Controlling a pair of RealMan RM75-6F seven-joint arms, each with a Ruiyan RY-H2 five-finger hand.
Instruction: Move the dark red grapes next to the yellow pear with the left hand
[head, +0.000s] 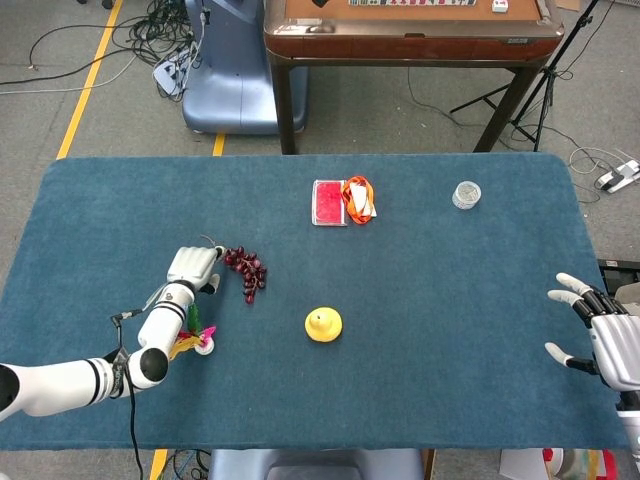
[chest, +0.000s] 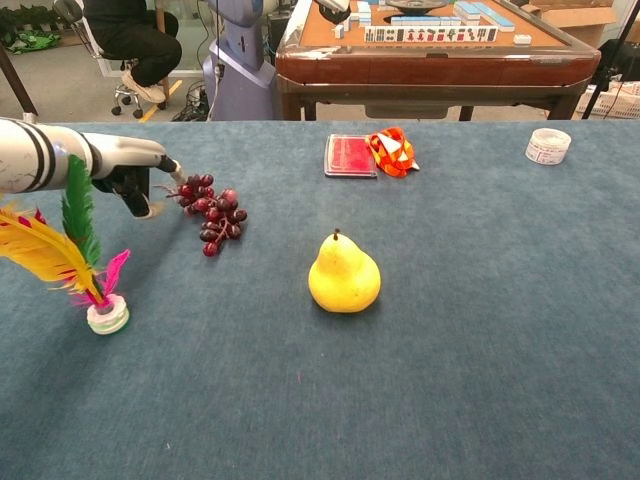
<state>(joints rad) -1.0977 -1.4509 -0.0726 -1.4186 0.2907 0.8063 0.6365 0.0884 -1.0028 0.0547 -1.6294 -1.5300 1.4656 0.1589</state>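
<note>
Blue cloth table (head: 420, 330), left hand (head: 192, 267) pushing the grapes (head: 246, 271) with its fingertips.
Grapes lie left of the pear (head: 323, 324), well apart; right hand (head: 600, 335) spread wide, holding nothing. No writing readable.

The table (head: 450, 330) wears a matt teal cloth with a felt-like nap, faintly mottled in the chest view. The dark red grapes (chest: 212, 212) look glossy, each berry carrying a small highlight, like moulded plastic. The yellow pear (chest: 344, 274) is smooth with a soft sheen. The left hand (chest: 133, 170) has a smooth white shell, plastic or painted metal, with black parts underneath; the right hand (head: 598, 335) shows the same white-and-black finish. The shuttlecock (chest: 70, 250) has wispy dyed feathers on a pale disc base. The red packet (chest: 351, 155) shines like film wrap. The small tub (chest: 547, 146) seems clear plastic, though it is too distant to be sure.
</note>
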